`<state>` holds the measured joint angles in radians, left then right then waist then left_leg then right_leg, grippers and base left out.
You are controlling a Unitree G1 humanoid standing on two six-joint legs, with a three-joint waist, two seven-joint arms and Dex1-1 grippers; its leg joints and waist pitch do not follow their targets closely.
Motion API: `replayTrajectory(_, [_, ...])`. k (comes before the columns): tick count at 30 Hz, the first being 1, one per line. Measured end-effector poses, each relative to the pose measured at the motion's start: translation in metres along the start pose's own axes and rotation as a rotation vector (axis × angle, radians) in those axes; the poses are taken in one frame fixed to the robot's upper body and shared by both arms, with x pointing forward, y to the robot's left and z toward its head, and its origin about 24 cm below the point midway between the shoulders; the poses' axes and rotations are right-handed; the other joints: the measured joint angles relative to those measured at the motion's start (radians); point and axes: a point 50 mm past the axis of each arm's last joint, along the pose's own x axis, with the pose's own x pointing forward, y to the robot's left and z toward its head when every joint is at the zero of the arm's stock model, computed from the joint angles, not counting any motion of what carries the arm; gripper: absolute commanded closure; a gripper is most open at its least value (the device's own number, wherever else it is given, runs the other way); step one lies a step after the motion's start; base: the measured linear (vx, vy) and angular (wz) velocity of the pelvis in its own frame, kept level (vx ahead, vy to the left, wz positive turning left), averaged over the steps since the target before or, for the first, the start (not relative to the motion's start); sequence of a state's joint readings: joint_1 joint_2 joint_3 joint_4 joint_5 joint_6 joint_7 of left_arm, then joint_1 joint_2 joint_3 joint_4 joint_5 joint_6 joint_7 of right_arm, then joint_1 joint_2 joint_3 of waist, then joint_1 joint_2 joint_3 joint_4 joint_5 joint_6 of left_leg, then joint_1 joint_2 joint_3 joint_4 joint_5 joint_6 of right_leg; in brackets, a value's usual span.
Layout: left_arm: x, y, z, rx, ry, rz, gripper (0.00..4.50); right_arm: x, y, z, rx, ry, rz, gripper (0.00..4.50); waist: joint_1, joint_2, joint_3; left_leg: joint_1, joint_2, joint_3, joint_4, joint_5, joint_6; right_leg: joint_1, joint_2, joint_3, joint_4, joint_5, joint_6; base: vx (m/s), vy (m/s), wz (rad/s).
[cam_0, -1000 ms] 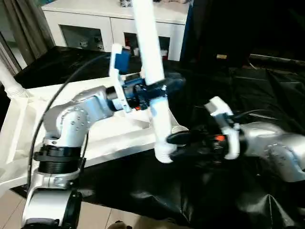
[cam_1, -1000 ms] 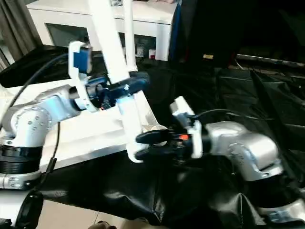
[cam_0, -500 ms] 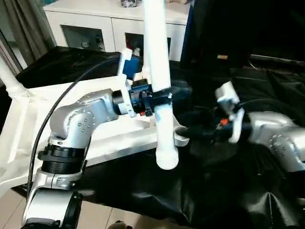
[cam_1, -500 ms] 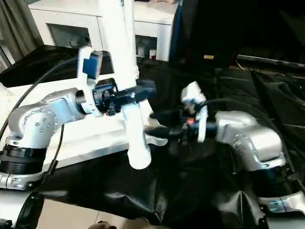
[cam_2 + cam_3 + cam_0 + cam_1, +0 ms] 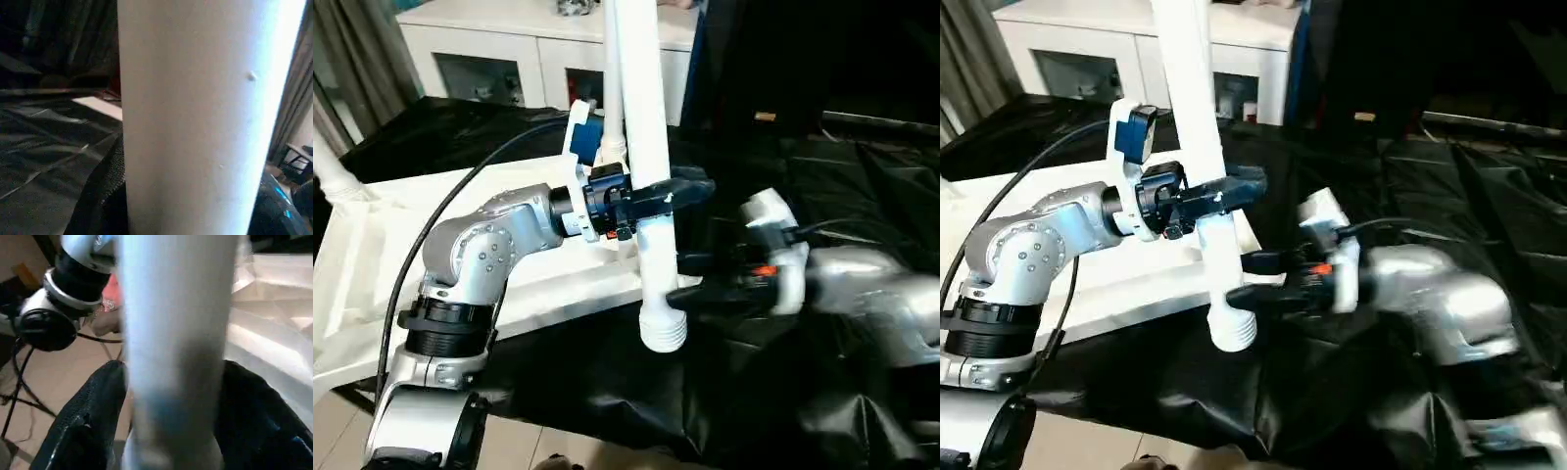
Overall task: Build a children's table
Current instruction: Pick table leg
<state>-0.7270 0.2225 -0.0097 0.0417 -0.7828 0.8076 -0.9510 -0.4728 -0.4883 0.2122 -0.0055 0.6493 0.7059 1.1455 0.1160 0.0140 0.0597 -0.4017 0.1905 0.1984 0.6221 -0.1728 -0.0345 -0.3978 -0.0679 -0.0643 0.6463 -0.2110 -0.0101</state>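
Observation:
My left gripper (image 5: 656, 196) is shut on a long white leg (image 5: 641, 88) of the children's table and holds it nearly upright above the table's front, ribbed end (image 5: 663, 331) down. The same leg (image 5: 195, 122) stands close in the left wrist view. My right gripper (image 5: 690, 277) is open, one black finger on each side of the leg just above the ribbed end. The right wrist view has the leg (image 5: 176, 333) between its fingers (image 5: 83, 431). The white tabletop (image 5: 372, 245) lies underside up at the left.
Two more white legs stand from the tabletop, one at its left corner (image 5: 335, 171) and one behind my left gripper (image 5: 610, 108). A white glass-door cabinet (image 5: 509, 49) is at the back. Wrinkled black drape (image 5: 862, 176) covers the work table. A black cable (image 5: 440, 206) arcs over my left arm.
My right gripper drew back from the leg's lower end, then came in again around it a little higher. My left gripper has shifted the leg to the right and more upright.

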Motion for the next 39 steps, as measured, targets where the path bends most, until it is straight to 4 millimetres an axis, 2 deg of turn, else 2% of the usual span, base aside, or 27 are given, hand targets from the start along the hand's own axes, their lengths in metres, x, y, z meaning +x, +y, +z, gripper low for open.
replayTrajectory(10, [-0.003, 0.002, 0.003, 0.005, -0.012, 0.035, 2.72, 0.005, -0.002, 0.002, -0.015, -0.009, -0.019, 2.42, 0.0, 0.0, 0.0, 0.0, 0.0, 0.0, 0.0, 0.0, 0.0, 0.0, 0.0, 0.0, 0.0, 0.0, 0.0, 0.0, 0.0, 0.0])
replayTrajectory(12, [-0.004, 0.003, 0.003, 0.007, -0.011, 0.056, 2.02, 0.005, -0.002, 0.002, -0.017, -0.011, -0.027, 2.5, 0.0, 0.0, 0.0, 0.0, 0.0, 0.0, 0.0, 0.0, 0.0, 0.0, 0.0, 0.0, 0.0, 0.0, 0.0, 0.0, 0.0, 0.0])
replayTrajectory(13, [-0.003, 0.004, 0.003, 0.008, -0.011, 0.075, 2.02, 0.005, -0.003, 0.002, -0.02, -0.013, -0.041, 2.52, -0.001, 0.0, 0.0, 0.0, 0.0, 0.0, 0.0, 0.0, 0.0, 0.0, 0.0, 0.0, 0.0, 0.0, 0.0, 0.0, 0.0, 0.0])
replayTrajectory(15, [-0.002, 0.012, 0.005, 0.008, -0.015, 0.169, 1.95, 0.007, -0.008, 0.004, -0.046, -0.022, -0.123, 2.53, 0.0, 0.0, 0.0, 0.0, 0.0, 0.0, 0.0, 0.0, 0.0, 0.0, 0.0, 0.0, 0.0, 0.0, 0.0, 0.0, 0.0, 0.0])
replayTrajectory(16, [-0.002, 0.013, 0.006, 0.01, -0.015, 0.185, 1.66, 0.007, -0.008, 0.004, -0.05, -0.027, -0.14, 2.54, 0.0, 0.0, 0.0, 0.0, 0.0, 0.0, 0.0, 0.0, 0.0, 0.0, 0.0, 0.0, 0.0, 0.001, 0.0, 0.0, 0.0, 0.0])
replayTrajectory(17, [-0.002, 0.015, 0.007, 0.021, -0.013, 0.222, 1.58, 0.009, -0.01, 0.005, -0.056, -0.04, -0.176, 2.54, -0.001, 0.0, 0.0, 0.0, 0.0, 0.0, 0.0, 0.0, 0.0, 0.001, 0.0, 0.0, 0.0, 0.001, 0.0, 0.0, 0.0, 0.0])
replayTrajectory(21, [0.001, 0.031, 0.005, 0.141, 0.007, 0.519, 1.41, 0.024, -0.022, 0.005, -0.063, -0.109, -0.42, 2.55, -0.005, 0.0, 0.0, 0.0, 0.0, -0.001, 0.0, 0.001, -0.001, 0.0, 0.0, 0.0, 0.0, 0.001, 0.001, 0.0, 0.0, 0.0])
replayTrajectory(22, [0.001, 0.033, 0.003, 0.155, 0.016, 0.566, 1.41, 0.028, -0.023, 0.003, -0.053, -0.119, -0.453, 2.55, -0.005, 0.0, 0.0, 0.0, 0.0, -0.001, 0.0, 0.001, -0.001, 0.0, 0.0, 0.0, 0.0, 0.001, 0.001, 0.0, 0.0, 0.0])
replayTrajectory(23, [0.003, 0.035, 0.001, 0.166, 0.025, 0.602, 1.71, 0.03, -0.024, 0.002, -0.048, -0.124, -0.477, 2.55, -0.005, 0.0, 0.0, -0.001, 0.0, -0.001, 0.0, 0.001, -0.001, -0.001, 0.0, 0.0, 0.0, 0.001, 0.001, 0.0, 0.0, 0.0])
replayTrajectory(25, [0.004, 0.037, 0.0, 0.168, 0.017, 0.644, 1.79, 0.032, -0.024, 0.003, -0.048, -0.134, -0.507, 2.55, -0.005, 0.0, 0.0, -0.001, 0.0, 0.0, 0.0, 0.001, -0.001, 0.0, 0.0, 0.0, -0.001, 0.001, 0.001, 0.0, 0.0, 0.0])
replayTrajectory(29, [0.005, 0.041, 0.002, 0.119, -0.071, 0.76, 2.18, 0.042, -0.026, 0.008, -0.039, -0.19, -0.601, 2.55, -0.006, 0.0, 0.0, -0.001, 0.0, 0.0, 0.0, 0.001, -0.001, -0.001, 0.0, 0.0, -0.001, 0.001, 0.001, 0.0, 0.0, 0.0])
replayTrajectory(35, [0.005, 0.042, 0.004, 0.102, -0.12, 0.783, 2.55, 0.045, -0.025, 0.012, -0.071, -0.195, -0.649, 2.55, -0.005, 0.0, 0.0, -0.001, -0.001, 0.0, 0.0, 0.001, -0.001, 0.0, 0.0, 0.0, -0.002, 0.001, 0.002, 0.0, 0.0, 0.0])
replayTrajectory(37, [0.005, 0.041, 0.005, 0.098, -0.125, 0.773, 2.57, 0.043, -0.024, 0.013, -0.075, -0.195, -0.644, 1.99, -0.005, 0.0, 0.0, -0.001, 0.0, 0.0, 0.0, 0.001, -0.001, 0.0, 0.0, 0.0, -0.002, 0.001, 0.002, 0.0, 0.0, 0.0])
replayTrajectory(39, [0.004, 0.041, 0.006, 0.098, -0.124, 0.756, 2.59, 0.041, -0.021, 0.016, -0.096, -0.196, -0.614, 1.81, -0.005, 0.0, 0.0, -0.001, 0.0, 0.0, -0.001, 0.001, -0.001, -0.001, 0.0, 0.0, -0.002, 0.001, 0.002, 0.0, 0.0, 0.0])
